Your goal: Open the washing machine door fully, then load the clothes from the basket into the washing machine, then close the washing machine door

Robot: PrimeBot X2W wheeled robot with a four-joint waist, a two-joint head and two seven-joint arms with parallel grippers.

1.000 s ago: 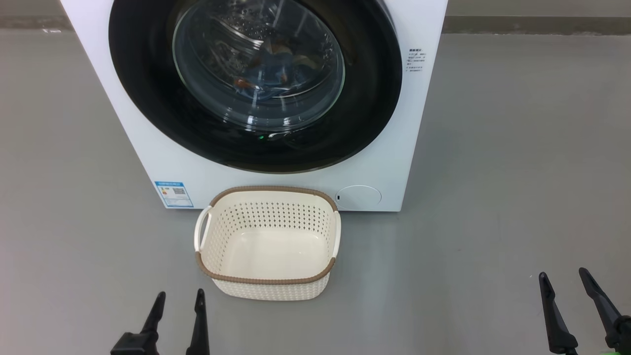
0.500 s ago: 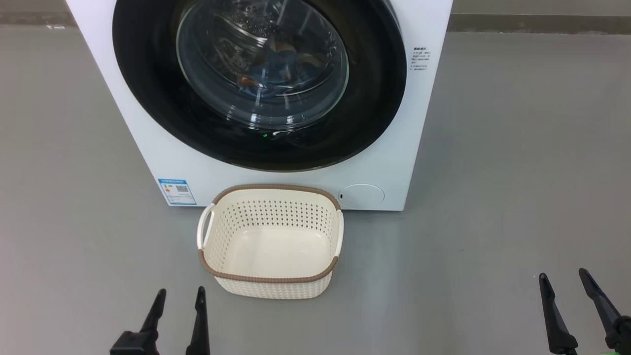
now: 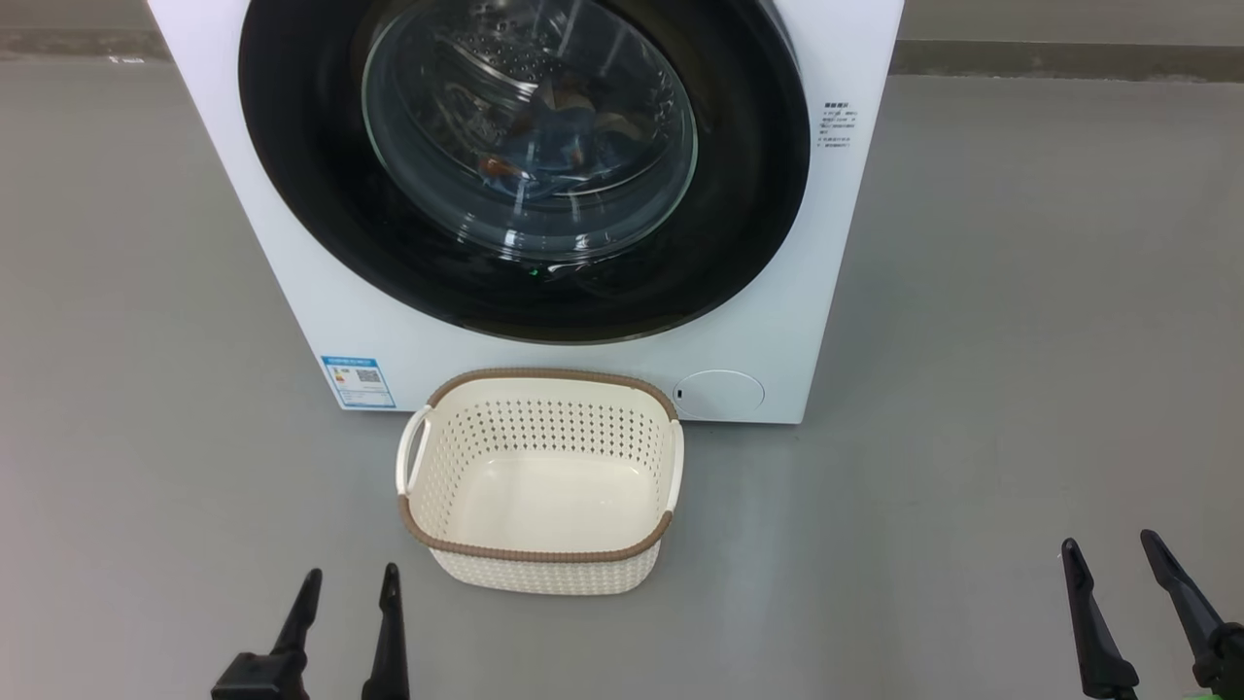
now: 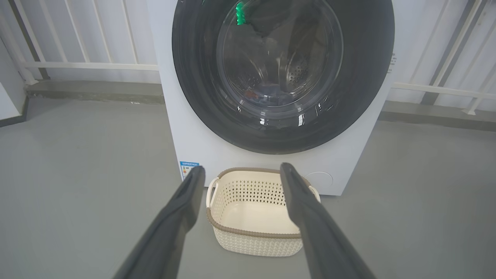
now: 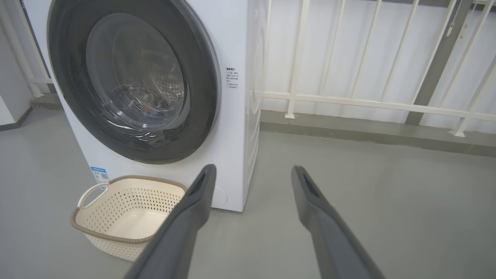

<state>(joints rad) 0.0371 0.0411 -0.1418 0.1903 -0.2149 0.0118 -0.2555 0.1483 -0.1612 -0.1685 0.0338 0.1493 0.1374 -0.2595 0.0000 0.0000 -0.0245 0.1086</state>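
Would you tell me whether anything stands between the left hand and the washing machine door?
Only the empty basket, on the floor just before the washing machine, below the door and ahead of the open left hand. It is low, so a reach over it to the door looks clear.

both grippers — left gripper (image 3: pixel 350 581), right gripper (image 3: pixel 1108 546) — jaws spread, empty.

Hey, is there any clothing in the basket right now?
No, the basket is bare down to its cream floor, and the clothes show behind the glass of the washing machine door.
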